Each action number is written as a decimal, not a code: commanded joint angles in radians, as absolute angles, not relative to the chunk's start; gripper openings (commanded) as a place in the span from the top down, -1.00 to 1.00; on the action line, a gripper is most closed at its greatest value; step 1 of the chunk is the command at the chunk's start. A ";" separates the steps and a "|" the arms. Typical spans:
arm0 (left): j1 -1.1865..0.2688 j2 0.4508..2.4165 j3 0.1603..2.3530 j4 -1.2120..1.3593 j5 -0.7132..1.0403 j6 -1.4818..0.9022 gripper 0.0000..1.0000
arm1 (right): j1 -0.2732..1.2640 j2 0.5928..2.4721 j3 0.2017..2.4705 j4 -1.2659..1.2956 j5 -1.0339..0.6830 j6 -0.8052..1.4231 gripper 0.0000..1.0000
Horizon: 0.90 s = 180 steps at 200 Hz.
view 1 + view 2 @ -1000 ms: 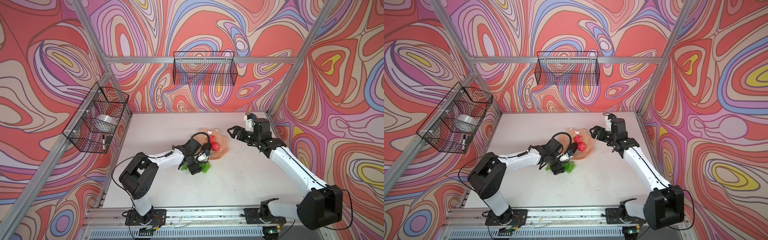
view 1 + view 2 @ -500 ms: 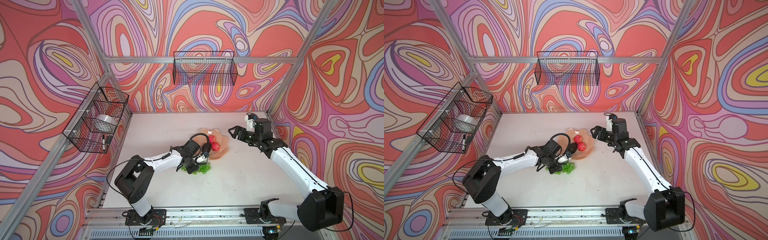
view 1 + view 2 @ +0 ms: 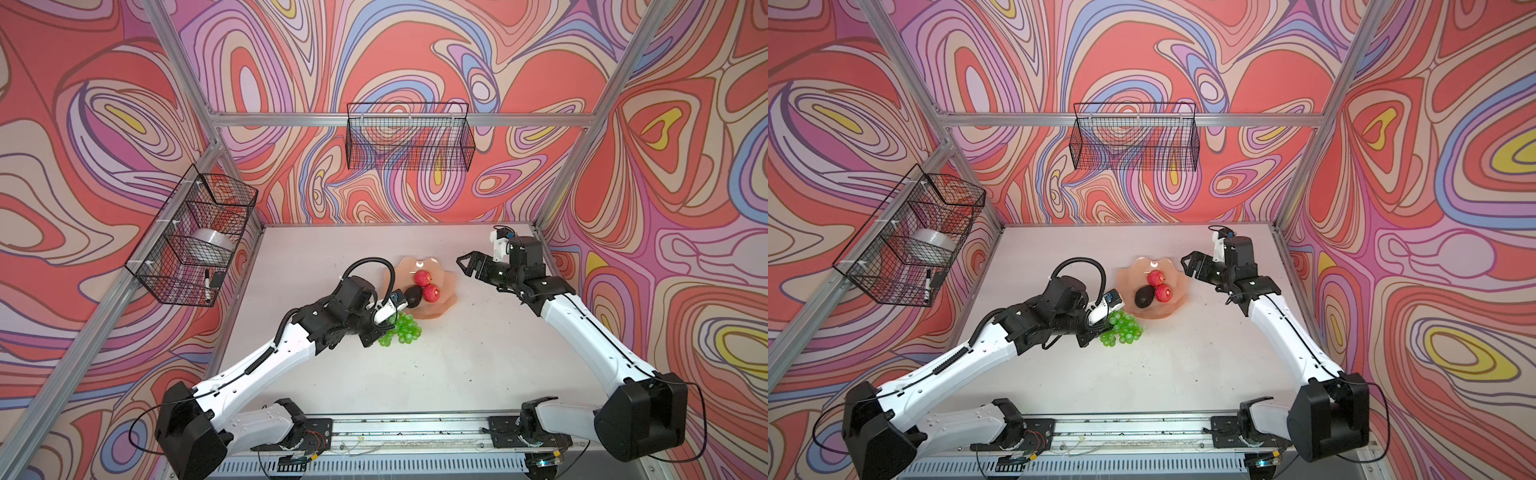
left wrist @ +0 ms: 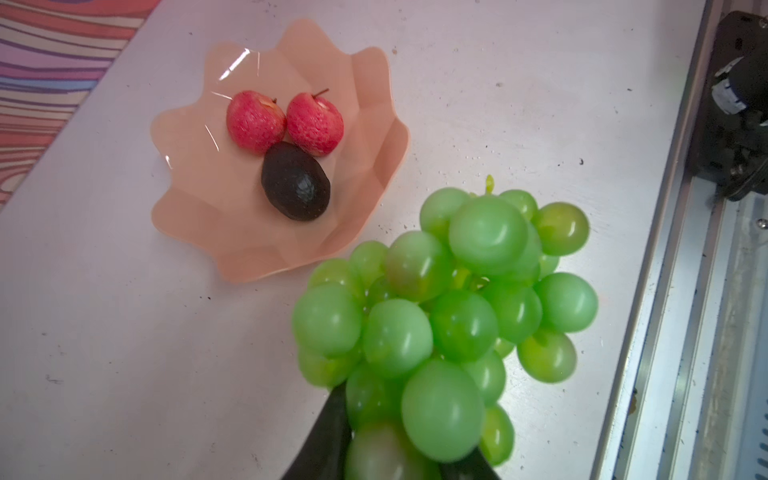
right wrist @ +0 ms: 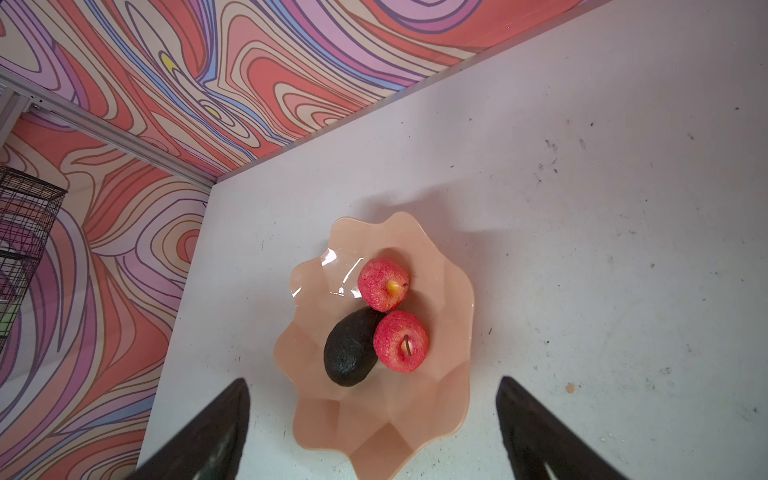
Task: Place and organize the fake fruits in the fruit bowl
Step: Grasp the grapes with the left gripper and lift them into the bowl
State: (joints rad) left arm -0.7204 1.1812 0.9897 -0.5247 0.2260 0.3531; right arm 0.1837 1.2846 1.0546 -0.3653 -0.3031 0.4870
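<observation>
A bunch of green grapes (image 3: 401,328) (image 3: 1123,328) hangs low over the table just in front of the peach fruit bowl (image 3: 446,305) (image 3: 1129,270), outside its rim. My left gripper (image 3: 384,328) (image 3: 1100,328) (image 4: 399,432) is shut on the grapes (image 4: 457,307), with its black fingers on either side of the bunch's near end. Two red apples (image 3: 422,277) (image 3: 432,293) and a dark avocado (image 3: 1144,296) (image 4: 296,187) lie together in the bowl (image 4: 199,216). My right gripper (image 3: 465,266) (image 3: 1190,259) (image 5: 374,382) is open and empty, above the bowl's (image 5: 440,407) right rim.
A black wire basket (image 3: 409,137) hangs on the back wall. Another wire basket (image 3: 195,237) on the left wall holds a tape roll and a marker. Aluminium frame posts stand at the table's corners, and a rail (image 3: 395,428) runs along the front edge.
My left gripper, open over the grapes a second ago, has closed on the bunch and lifted it off the table. The right arm has barely moved.
</observation>
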 commanded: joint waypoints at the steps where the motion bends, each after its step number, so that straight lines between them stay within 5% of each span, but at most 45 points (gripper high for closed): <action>1: -0.724 1.238 1.062 -0.467 0.193 0.431 0.41 | 0.178 1.292 1.075 -0.348 -0.311 0.495 -0.91; 92: -0.717 1.653 1.435 -0.489 0.168 0.618 0.41 | 0.163 1.222 1.050 -0.400 -0.264 0.480 -0.91; 134: -0.715 1.654 1.459 -0.399 0.140 0.595 0.33 | 0.157 1.231 1.050 -0.406 -0.252 0.476 -0.90; 180: -0.715 1.564 1.339 -0.192 0.080 0.539 0.00 | 0.157 1.353 1.092 -0.442 -0.301 0.474 -0.85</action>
State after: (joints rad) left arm -0.7193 1.6409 1.4040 -0.3374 0.1299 0.5655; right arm 0.1627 1.2984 1.0801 -0.4171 -0.2802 0.4797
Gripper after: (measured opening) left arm 0.444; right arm 0.934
